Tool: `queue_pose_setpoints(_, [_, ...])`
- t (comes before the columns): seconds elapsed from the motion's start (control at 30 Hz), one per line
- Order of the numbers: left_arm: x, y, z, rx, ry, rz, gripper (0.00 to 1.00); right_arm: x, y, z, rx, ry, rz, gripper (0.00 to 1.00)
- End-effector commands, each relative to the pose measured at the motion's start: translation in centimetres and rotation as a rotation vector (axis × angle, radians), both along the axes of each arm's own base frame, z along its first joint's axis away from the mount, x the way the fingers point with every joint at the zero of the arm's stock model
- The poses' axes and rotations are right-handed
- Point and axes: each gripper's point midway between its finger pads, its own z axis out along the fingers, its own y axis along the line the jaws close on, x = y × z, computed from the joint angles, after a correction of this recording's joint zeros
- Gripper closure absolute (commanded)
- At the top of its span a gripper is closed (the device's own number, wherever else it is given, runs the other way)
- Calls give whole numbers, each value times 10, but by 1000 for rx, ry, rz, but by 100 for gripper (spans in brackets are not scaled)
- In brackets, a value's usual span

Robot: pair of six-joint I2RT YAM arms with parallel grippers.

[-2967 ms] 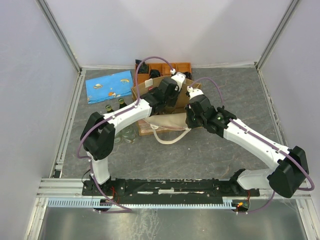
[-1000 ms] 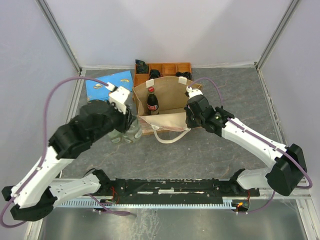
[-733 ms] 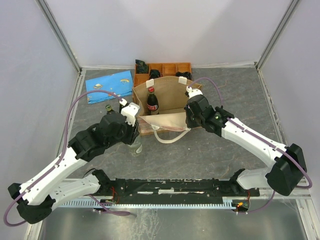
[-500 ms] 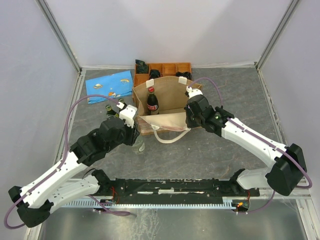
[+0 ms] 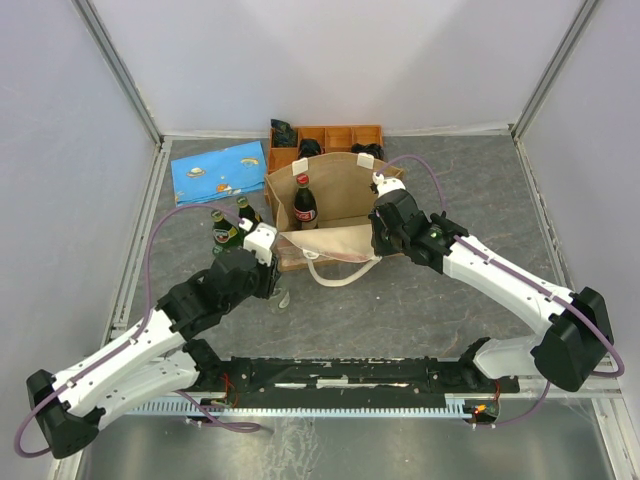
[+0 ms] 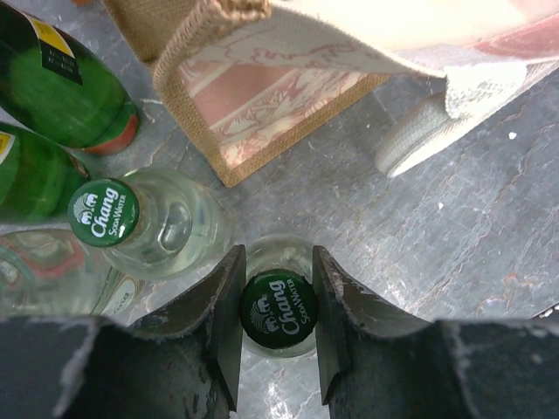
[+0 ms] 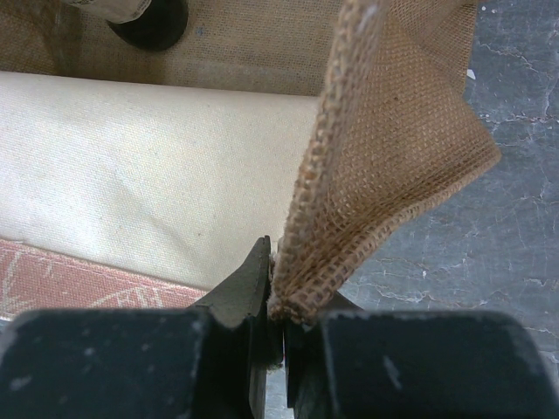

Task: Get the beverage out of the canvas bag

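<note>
- Your left gripper [image 6: 277, 266] clamps a bottle [image 6: 279, 312] by its neck; a 2nd bottle [image 6: 105, 212] stands just beside the gripper.
- Your right gripper [image 7: 278, 288] pinches the bag [image 7: 384, 148] wall.

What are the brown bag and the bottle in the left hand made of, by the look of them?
The bag: coarse woven jute or burlap, matte; open weave and frayed edge show. The bottle: probably clear glass, glossy, see-through; green cap looks like painted metal.
</note>
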Motion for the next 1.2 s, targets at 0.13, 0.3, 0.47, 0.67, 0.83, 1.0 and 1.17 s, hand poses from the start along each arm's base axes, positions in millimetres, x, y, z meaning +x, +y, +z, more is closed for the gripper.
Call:
queue_pose_setpoints(0.13, [25,-18,57,-231,-201,54,97,9,8,19,28,-51,7,87])
queue_pose_setpoints(0.3, [26,-22,37,-180,-153,43,91,10,11,19,33,-51,17,87])
queue_pose_setpoints(0.47, [27,-22,23,-144,-127,44,80,9,11,19,34,-51,18,87])
queue_pose_setpoints(0.67, [25,-21,21,-163,-115,55,27,9,10,18,32,-50,19,87])
queue_pose_setpoints(0.83, [23,-18,39,-185,-144,60,10,9,11,17,31,-46,26,87])
queue_pose_setpoints(1.0, [23,-17,86,-232,-211,55,14,8,11,17,31,-44,27,87])
queue_pose_setpoints(1.17, [30,-18,160,-225,-329,24,16,8,10,18,32,-49,22,87])
